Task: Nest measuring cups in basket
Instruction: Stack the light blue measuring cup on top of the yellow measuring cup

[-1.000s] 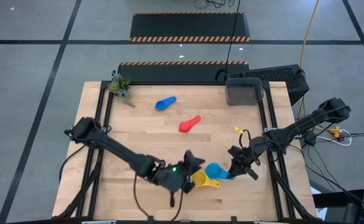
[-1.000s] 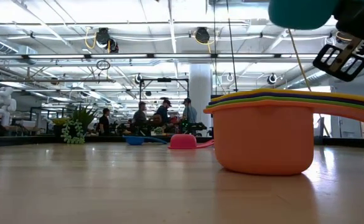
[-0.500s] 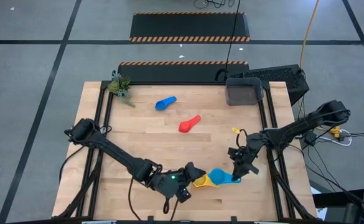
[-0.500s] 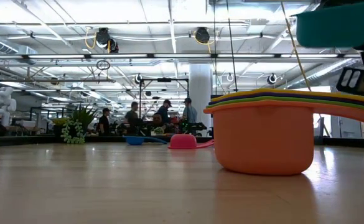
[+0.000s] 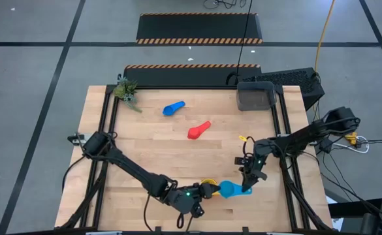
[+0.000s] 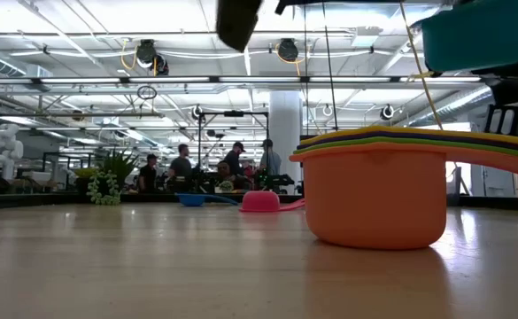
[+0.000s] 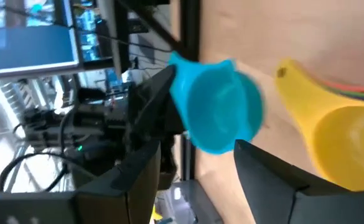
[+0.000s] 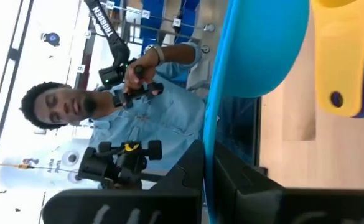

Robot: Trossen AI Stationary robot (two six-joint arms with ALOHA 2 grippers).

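I see my right tool (image 5: 245, 187) pinching the handle of the light blue cup (image 5: 228, 189) low in the high view's frame, right of centre — held up just beside the nested stack (image 6: 378, 190) on the bench (image 5: 145, 150). My left tool (image 5: 207, 190) sits spread at the stack. The basket (image 5: 254, 96) is at upper right; the blue cup (image 5: 173, 108) and red cup (image 5: 198, 130) lie mid-frame.

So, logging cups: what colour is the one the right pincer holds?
Light blue cup, clearest in the left wrist view.
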